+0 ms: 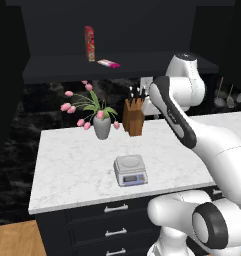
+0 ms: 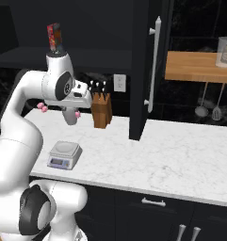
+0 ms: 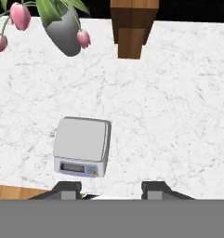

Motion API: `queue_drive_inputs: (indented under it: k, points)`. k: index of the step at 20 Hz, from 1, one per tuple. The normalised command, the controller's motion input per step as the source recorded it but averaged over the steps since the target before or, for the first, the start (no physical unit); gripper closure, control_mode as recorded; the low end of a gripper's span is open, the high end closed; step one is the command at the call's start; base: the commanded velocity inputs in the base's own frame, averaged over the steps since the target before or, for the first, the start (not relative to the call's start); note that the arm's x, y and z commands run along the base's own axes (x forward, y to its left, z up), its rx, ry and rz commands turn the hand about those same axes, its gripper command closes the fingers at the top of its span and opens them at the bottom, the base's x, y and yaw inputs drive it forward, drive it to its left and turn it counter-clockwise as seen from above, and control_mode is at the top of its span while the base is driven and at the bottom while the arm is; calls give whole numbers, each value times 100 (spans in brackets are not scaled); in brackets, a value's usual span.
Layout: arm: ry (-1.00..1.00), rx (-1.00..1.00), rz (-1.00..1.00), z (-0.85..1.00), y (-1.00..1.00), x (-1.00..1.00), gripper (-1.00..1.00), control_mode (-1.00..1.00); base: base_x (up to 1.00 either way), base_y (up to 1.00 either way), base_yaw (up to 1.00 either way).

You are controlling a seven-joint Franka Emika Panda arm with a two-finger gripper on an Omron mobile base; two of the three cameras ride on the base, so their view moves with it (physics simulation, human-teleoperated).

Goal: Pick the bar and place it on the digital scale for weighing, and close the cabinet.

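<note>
Cabinet [image 2: 142, 70] of black panels hangs above the counter [image 1: 72, 170], and its door with the long silver handle stands swung out toward the room in the right base view, so the inside shelf lies open to sight. The counter is white marble over black drawers [image 1: 109, 220] with short handles. The white arm [image 1: 192, 135] rises from the base and bends over the counter, its hand held high above the marble. A wooden shelf [image 2: 197, 66] at the right carries a jar [image 2: 226, 52], with utensils hanging under it. On the counter a knife block [image 1: 134, 117] stands beside a grey vase of pink tulips [image 1: 102, 125], both toward the back wall. The scale [image 1: 130, 170] sits nearer the front edge, well apart from both, its square platform bare. On the cabinet shelf a tall red box [image 1: 90, 44] stands upright, and just beside it the bar [image 1: 108, 63] lies flat, pink and white. The tool [image 3: 111, 189] looks straight down at the marble near the scale; its two dark fingertips [image 3: 67, 189] are spread apart and hold nothing.
</note>
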Motion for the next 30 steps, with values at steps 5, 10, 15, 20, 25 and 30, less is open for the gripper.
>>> queue_drive_inputs:
  k: [5, 10, 15, 20, 25, 30]
  points:
    - [-8, 0, 5, 1, 1, -47, -100, -100, 0, 0, 0]
    - [-38, 2, 8, 27, 0, -60, -100, -100, 0, 0, 0]
    - [-30, 2, 8, 60, 1, -35, -100, -100, 0, 0, 0]
    - [-17, 8, 5, 74, 19, -8, -100, -100, 0, 0, 0]
    - [-18, 3, 7, 76, 26, -2, -100, -100, 0, 0, 0]
    - [-20, 1, 10, 60, 24, 0, -100, -100, 0, 0, 0]
